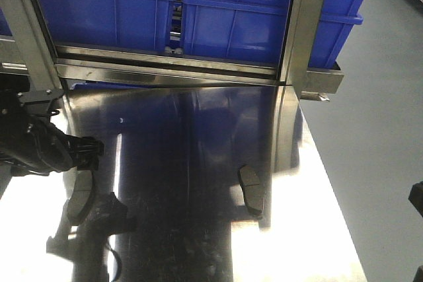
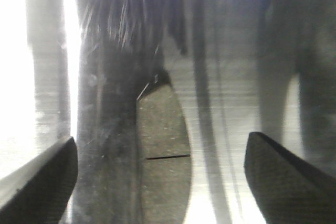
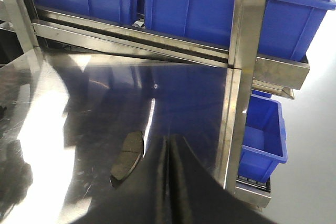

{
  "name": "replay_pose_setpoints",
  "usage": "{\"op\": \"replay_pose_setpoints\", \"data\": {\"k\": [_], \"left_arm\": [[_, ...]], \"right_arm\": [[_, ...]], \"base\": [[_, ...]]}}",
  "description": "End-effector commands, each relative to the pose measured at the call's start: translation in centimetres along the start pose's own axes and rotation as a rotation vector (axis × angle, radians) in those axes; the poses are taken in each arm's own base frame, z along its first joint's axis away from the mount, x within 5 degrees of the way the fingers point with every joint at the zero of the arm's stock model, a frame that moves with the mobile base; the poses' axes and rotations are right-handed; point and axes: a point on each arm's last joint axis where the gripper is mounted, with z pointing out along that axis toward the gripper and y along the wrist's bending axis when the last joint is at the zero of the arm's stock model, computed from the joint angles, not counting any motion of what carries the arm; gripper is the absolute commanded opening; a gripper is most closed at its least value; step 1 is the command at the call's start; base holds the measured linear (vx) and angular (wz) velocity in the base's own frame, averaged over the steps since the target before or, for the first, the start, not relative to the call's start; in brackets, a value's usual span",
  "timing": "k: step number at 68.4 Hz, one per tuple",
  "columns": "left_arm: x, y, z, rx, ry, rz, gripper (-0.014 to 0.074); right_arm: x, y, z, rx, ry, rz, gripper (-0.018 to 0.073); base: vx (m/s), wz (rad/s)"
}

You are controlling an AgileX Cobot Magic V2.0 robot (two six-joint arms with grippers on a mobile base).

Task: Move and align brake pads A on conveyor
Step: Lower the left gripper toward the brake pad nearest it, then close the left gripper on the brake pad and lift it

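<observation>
While the left tool [image 2: 160,141] hangs low over the left edge of the shiny steel bench [image 1: 317,216], its fingers [image 2: 44,177] stand spread wide and hold nothing. The first brake pad [image 2: 164,171] lies flat on the bench in the gap between them, lengthwise to the fingers and clear of both, its thin cross groove facing up. The second brake pad [image 1: 252,189] lies flat as well, well apart from the first, right of the bench's middle and nearer its right edge. The right tool [image 3: 169,148] is held high, well away from that pad and out past the bench's right edge, with its two fingers pressed together, only a thin seam between them, and nothing is caught there. Along the far edge of the bench a steel rack [image 3: 247,19] carries blue bins [image 3: 184,3]. Both pads rest on bare steel.
</observation>
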Motion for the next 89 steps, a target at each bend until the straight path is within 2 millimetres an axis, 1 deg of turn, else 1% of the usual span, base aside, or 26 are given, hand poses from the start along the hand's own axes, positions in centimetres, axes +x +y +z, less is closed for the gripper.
{"op": "replay_pose_setpoints", "data": {"k": [1,5,18,37,49,59,70,78,85,89], "left_arm": [[-1.3,-0.4,-0.8,0.001,-0.008,0.013,0.0589],[-1.3,-0.7,-0.1,-0.004,0.026,0.035,0.0589],[-0.9,-0.6,1.9,-0.021,0.112,0.038,0.0589],[-0.8,-0.5,2.4,-0.024,0.12,0.039,0.0588],[-0.6,-0.4,3.1,-0.029,0.15,0.043,0.0547],[-0.7,-0.4,3.1,-0.029,0.147,0.045,0.0484],[-0.7,-0.5,2.8,-0.028,0.137,0.047,0.0386],[-0.9,-0.5,2.3,-0.024,0.12,0.049,0.0286],[-0.9,-0.5,2.1,-0.023,0.115,0.055,0.0169],[-0.8,-0.5,2.1,-0.023,0.119,0.066,0.0117]], "right_arm": [[-1.6,0.0,-0.3,0.002,-0.098,-0.015,-0.001],[-1.6,0.0,-0.3,0.002,-0.098,-0.015,-0.001],[-1.6,0.0,-0.3,0.002,-0.098,-0.015,-0.001],[-1.6,0.0,-0.3,0.002,-0.098,-0.015,-0.001],[-1.6,0.0,-0.3,0.002,-0.098,-0.015,-0.001],[-1.6,0.0,-0.3,0.002,-0.098,-0.015,-0.001],[-1.6,0.0,-0.3,0.002,-0.098,-0.015,-0.001],[-1.6,0.0,-0.3,0.002,-0.098,-0.015,-0.001],[-1.6,0.0,-0.3,0.002,-0.098,-0.015,-0.001],[-1.6,0.0,-0.3,0.002,-0.098,-0.015,-0.001]], "base": [[0.0,0.0],[0.0,0.0],[0.0,0.0],[0.0,0.0],[0.0,0.0],[0.0,0.0],[0.0,0.0],[0.0,0.0],[0.0,0.0],[0.0,0.0]]}}
